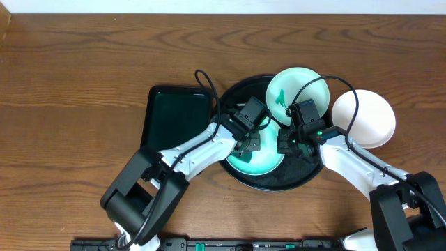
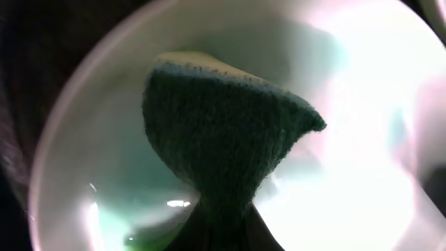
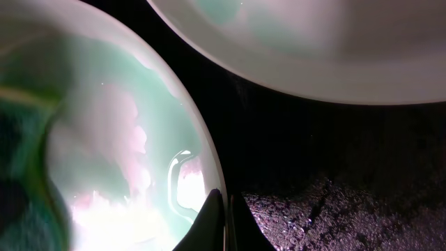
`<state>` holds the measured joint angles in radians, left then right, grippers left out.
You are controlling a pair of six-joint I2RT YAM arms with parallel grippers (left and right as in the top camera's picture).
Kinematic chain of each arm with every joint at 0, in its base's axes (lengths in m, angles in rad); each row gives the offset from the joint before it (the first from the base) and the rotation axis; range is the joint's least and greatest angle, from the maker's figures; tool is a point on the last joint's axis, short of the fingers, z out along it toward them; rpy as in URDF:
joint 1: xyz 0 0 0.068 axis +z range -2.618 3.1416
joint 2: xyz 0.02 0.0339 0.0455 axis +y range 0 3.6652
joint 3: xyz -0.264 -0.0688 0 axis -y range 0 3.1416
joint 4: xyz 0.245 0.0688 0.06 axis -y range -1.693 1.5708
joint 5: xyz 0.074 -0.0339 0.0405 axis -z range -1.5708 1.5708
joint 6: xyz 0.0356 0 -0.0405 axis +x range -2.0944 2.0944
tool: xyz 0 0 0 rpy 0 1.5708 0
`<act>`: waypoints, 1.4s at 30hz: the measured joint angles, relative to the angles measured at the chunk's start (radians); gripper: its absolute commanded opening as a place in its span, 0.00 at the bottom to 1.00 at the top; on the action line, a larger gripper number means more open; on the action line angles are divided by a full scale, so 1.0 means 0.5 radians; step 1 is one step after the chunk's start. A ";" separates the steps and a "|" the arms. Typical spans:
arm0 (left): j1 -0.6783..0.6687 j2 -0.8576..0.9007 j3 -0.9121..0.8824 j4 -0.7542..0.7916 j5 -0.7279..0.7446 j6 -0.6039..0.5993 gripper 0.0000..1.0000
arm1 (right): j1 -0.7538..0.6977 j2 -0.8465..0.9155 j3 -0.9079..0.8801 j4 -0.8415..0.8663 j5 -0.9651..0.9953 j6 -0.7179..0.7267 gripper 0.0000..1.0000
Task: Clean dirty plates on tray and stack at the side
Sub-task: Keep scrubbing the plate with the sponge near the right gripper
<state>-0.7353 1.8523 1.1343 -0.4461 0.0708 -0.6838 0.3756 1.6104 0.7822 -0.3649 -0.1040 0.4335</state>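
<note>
Far left: small green tray (image 1: 174, 115) flat on the table (image 1: 77, 63), just beside the black tray (image 1: 293, 178).

Left gripper (image 1: 249, 144): over the left half of the black tray, jaws pinched tight on a sponge (image 2: 223, 132). The sponge is dark green with a pale yellow upper edge. It hangs over the near plate (image 1: 263, 162), pale mint and glossy; contact cannot be told.

Near plate lies inside the black tray, lower left part.

Right gripper (image 3: 224, 222): fingers fully together, tips right at the near plate's right rim. Whether they pinch the rim cannot be told.

Smeared plate (image 1: 300, 87): at the tray's upper right edge, green smear on its left side, apart from the near plate with bare black tray between them.

Far right: white plate (image 1: 366, 118) on the table outside the tray, just beside the smeared plate.
</note>
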 measured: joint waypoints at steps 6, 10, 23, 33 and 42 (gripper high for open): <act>-0.034 -0.278 -0.005 -0.011 0.109 0.006 0.07 | 0.000 0.000 0.000 0.000 -0.005 0.000 0.01; -0.035 -0.520 -0.005 -0.011 0.037 0.008 0.07 | 0.000 0.000 0.000 0.000 -0.011 0.000 0.01; -0.035 -0.552 -0.005 -0.063 -0.304 0.009 0.08 | 0.000 0.000 0.000 0.002 -0.025 0.000 0.01; -0.035 -0.359 -0.005 -0.043 -0.360 0.010 0.08 | 0.000 0.000 0.000 0.002 -0.027 0.000 0.01; -0.035 -0.083 -0.024 0.005 -0.365 0.014 0.08 | 0.000 0.000 0.000 0.005 -0.032 0.000 0.01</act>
<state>-0.7528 1.8107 1.1225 -0.4435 -0.1116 -0.6769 0.3756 1.6104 0.7822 -0.3622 -0.1200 0.4335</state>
